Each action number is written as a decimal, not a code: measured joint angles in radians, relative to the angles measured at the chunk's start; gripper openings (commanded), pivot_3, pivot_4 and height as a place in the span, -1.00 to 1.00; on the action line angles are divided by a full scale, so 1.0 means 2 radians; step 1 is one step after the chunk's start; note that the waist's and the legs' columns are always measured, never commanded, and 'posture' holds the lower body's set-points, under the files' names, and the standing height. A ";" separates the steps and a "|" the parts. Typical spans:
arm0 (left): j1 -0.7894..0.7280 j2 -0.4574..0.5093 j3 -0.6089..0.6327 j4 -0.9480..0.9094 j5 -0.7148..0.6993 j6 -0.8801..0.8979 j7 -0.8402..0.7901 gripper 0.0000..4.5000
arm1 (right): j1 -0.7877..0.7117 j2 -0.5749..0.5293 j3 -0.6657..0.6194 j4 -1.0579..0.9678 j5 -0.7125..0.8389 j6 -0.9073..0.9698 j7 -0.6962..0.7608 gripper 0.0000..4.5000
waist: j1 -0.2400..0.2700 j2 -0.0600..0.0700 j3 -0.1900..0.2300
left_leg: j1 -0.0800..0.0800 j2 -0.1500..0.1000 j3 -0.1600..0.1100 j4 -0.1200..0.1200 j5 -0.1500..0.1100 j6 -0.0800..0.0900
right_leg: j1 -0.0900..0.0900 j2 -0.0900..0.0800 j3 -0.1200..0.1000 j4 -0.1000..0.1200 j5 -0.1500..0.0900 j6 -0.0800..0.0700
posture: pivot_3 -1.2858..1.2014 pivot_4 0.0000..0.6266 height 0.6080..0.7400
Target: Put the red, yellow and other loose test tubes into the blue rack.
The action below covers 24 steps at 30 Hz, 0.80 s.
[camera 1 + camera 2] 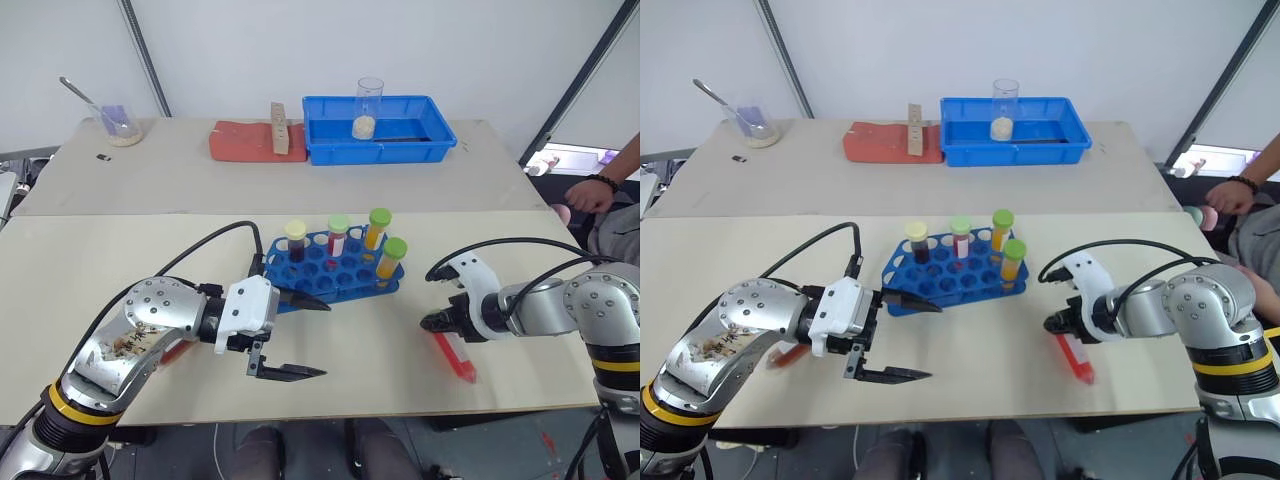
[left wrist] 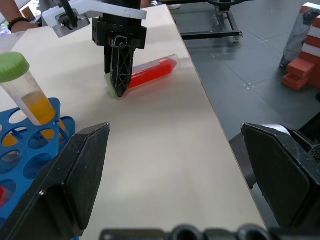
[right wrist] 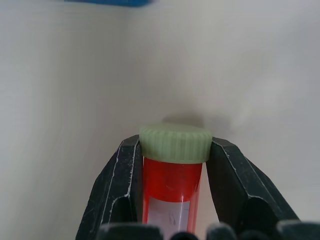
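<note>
while a large blue tray (image 1: 440, 145) with a clear beaker (image 1: 368, 108) in it, a red pad (image 1: 240, 142) with a wooden block (image 1: 279, 129), and a glass dish with a spoon (image 1: 118, 126) sit well apart on the far bench (image 1: 180, 180), the blue rack (image 1: 330, 268) stands near the middle of the near bench, holding four capped tubes: a dark one with a cream cap (image 1: 295, 240), a red one with a green cap (image 1: 338, 234), and two yellow ones with green caps (image 1: 377, 228) (image 1: 392, 258). a person's hand (image 1: 590, 195) shows at the far right edge. nothing lies between the rack and the loose red test tube (image 1: 455, 356), which rests flat near the bench's front edge, to the right of the rack. the right claw (image 1: 440, 322) points down at it, its two black fingers (image 3: 120, 185) pressed against either side of the tube's pale green cap (image 3: 175, 142), clamped on it while it lies on the bench. the left claw (image 1: 305, 338) hovers just left of the rack, fingers spread wide apart and holding nothing.
</note>
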 measured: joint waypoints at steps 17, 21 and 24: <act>-0.006 -0.014 -0.009 0.015 0.008 -0.003 -0.006 1.00 | 0.039 -0.050 0.007 -0.045 -0.034 0.000 0.058 0.69 | 0.000 0.000 0.000 | 0.000 0.000 0.000 0.000 0.000 0.000 | 0.000 0.000 0.000 0.000 0.000 0.000 | 0.03 -0.52 1.00; -0.005 -0.012 -0.009 0.015 0.003 -0.002 -0.012 1.00 | 0.031 -0.042 0.011 -0.036 -0.040 0.000 0.055 0.34 | -0.001 0.000 0.000 | 0.000 0.000 0.000 0.000 0.000 0.000 | 0.000 0.000 0.000 0.000 0.000 0.000 | 0.03 -0.52 1.00; -0.002 -0.005 -0.009 0.014 -0.001 -0.002 -0.018 1.00 | 0.026 -0.039 0.014 -0.029 -0.041 0.000 0.053 -0.13 | -0.001 0.000 0.000 | 0.000 0.000 0.000 0.000 0.000 0.000 | 0.000 0.000 0.000 0.000 0.000 0.000 | 0.03 -0.52 1.00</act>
